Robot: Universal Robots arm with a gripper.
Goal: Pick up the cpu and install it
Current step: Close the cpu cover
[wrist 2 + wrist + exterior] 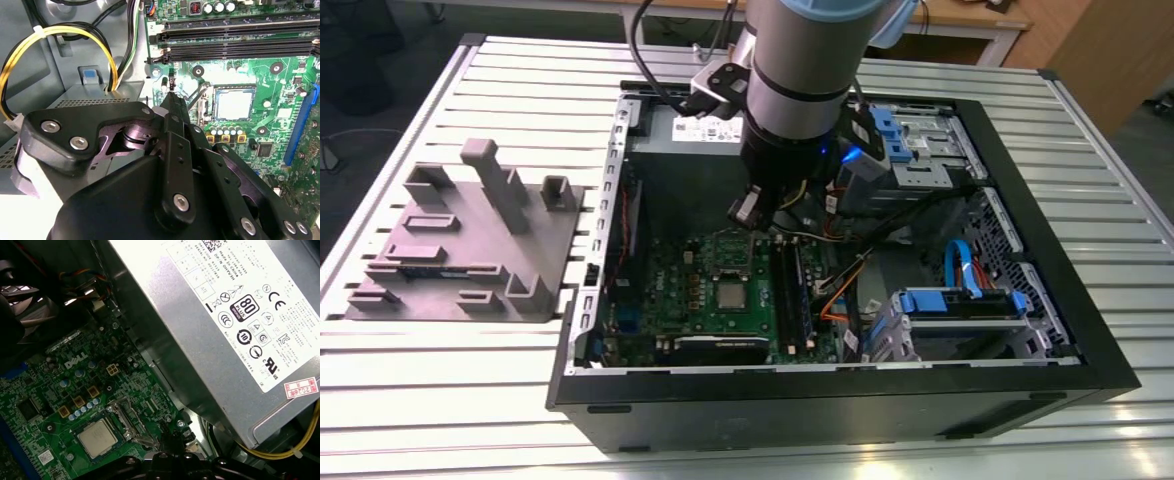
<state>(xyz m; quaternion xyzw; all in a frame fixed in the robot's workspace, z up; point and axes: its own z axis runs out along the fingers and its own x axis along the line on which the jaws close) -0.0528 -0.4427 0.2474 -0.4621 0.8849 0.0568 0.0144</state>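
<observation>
Here, reaches down with the arm [794,90] into the open computer case [1067,330], lying flat on the slatted metal table [440,400] from the middle toward the table's edge on the exterior view's right. Holds the pincer [747,218] pressed together, pinching nothing. Hangs it low over the green circuit board [670,290], between the grey power supply [687,130] and the metal socket frame [202,107]. In the second wrist view, has the pincer [170,97] tip just beside that frame, on the side toward the power supply [210,340], apart from the chip.

Carries no chip: has the cpu [731,294] already lying flat inside the socket on the board, silvery top up. Same in both wrist views, with the cpu [234,105] beside the open frame and squared to the board, pale rim showing around the cpu [97,437]. Sees the frame's clamp loose.

Elsewhere on the board, has black memory slots [235,37] running alongside the socket. Near the power supply, loops yellow and black wires [60,40] across the case floor. Beside the case, toward the table's edge on the exterior view's left, stands a grey fixture block [460,245] with upright posts.
</observation>
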